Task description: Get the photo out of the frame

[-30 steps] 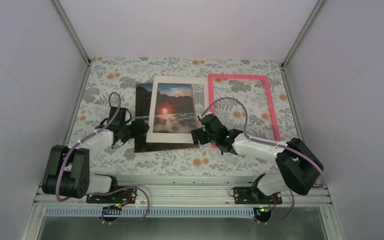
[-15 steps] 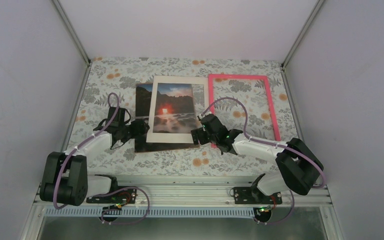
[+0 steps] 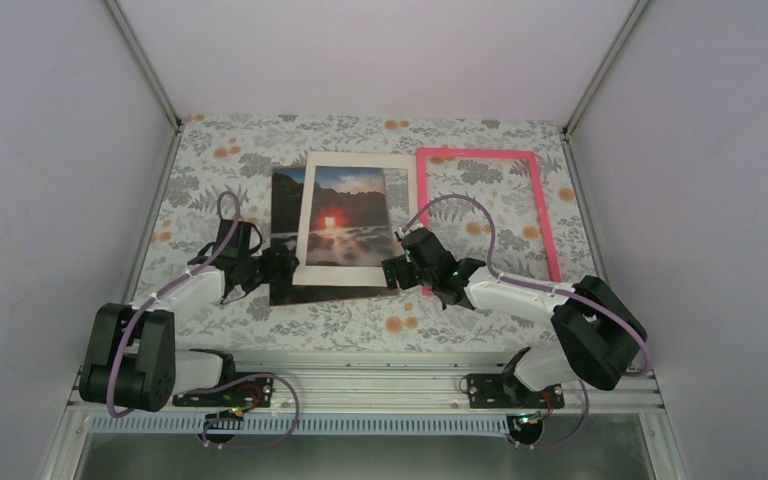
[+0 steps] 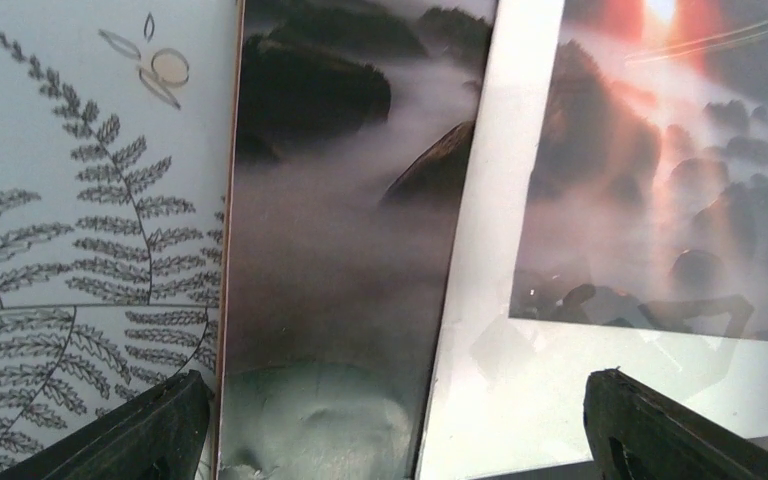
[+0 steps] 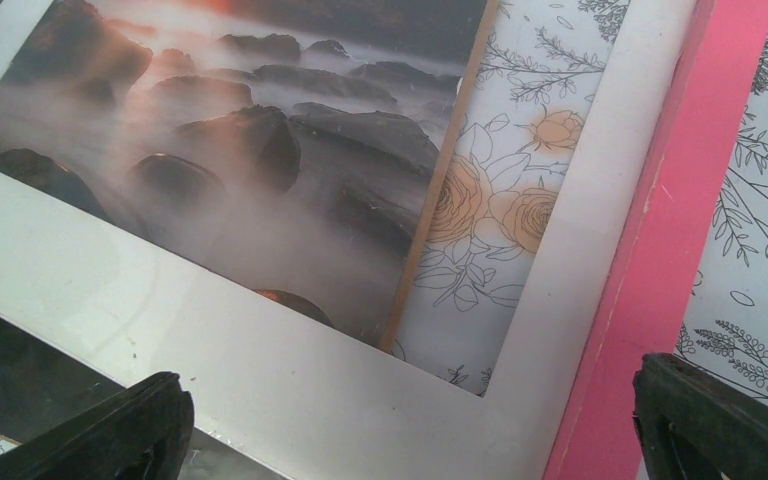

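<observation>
Top view first: I have the photo [image 3: 287, 240] lying flat on the counter [image 3: 220, 170], already clear of the pink frame [image 3: 475, 152], which sits well to its right with only counter showing through it. A white mat [image 3: 401, 200] overlaps the photo's right part. The photo's long axis runs straight away from me, sky end toward the far wall. My left hand [image 3: 280, 268] sits at its near left corner, my right hand [image 3: 391, 272] at the mat's near right corner.

Left wrist: fingers released and wide, nothing between them. The bare strip of photo [image 4: 330, 250] lies just ahead, so I judge this arm nearer.

Right wrist: also released, empty. Mat [image 5: 260, 370] below, frame [image 5: 680, 200] just right, photo ahead-left.
</observation>
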Controlling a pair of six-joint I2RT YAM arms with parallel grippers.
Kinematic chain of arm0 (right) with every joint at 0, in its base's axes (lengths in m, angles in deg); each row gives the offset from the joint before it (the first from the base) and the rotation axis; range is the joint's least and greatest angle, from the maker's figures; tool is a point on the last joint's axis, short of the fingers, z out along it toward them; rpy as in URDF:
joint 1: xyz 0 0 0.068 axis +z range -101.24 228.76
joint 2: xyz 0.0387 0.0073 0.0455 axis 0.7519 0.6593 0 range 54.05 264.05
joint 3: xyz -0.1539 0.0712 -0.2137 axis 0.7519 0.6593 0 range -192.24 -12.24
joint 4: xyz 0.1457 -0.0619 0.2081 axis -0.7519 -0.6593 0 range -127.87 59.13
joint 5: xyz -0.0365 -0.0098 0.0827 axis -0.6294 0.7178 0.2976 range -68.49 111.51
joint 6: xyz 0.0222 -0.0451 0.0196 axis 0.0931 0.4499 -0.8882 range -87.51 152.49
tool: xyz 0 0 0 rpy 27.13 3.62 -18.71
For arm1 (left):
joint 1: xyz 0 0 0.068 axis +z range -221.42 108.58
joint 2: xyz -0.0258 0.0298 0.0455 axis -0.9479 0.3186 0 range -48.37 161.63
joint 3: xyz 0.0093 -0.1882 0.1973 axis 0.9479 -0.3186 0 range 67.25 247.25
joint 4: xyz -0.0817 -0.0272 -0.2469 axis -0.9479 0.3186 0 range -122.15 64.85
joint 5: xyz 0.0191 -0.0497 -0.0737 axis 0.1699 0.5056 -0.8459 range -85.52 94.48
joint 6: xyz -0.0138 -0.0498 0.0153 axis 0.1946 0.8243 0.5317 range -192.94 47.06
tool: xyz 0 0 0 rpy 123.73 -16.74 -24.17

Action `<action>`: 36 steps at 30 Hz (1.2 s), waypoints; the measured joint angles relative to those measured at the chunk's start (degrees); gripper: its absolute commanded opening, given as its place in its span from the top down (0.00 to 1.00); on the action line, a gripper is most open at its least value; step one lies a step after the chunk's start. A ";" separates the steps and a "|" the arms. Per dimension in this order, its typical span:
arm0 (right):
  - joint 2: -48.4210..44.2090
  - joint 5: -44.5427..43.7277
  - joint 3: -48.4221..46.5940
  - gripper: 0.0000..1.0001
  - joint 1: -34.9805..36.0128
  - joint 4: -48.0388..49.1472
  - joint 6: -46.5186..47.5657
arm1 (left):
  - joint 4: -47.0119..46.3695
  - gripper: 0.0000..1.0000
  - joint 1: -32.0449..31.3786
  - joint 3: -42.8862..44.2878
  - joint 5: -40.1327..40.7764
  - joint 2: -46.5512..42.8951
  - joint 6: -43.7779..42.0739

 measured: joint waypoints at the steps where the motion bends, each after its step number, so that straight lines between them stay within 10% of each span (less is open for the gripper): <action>1: 0.00 0.00 0.00 0.00 0.00 0.02 0.02 | 0.02 0.07 -0.02 -0.35 0.00 0.02 0.00; 36: 0.61 0.22 0.37 0.00 0.00 1.33 0.02 | 4.15 0.07 -4.42 1.57 2.58 -1.51 0.07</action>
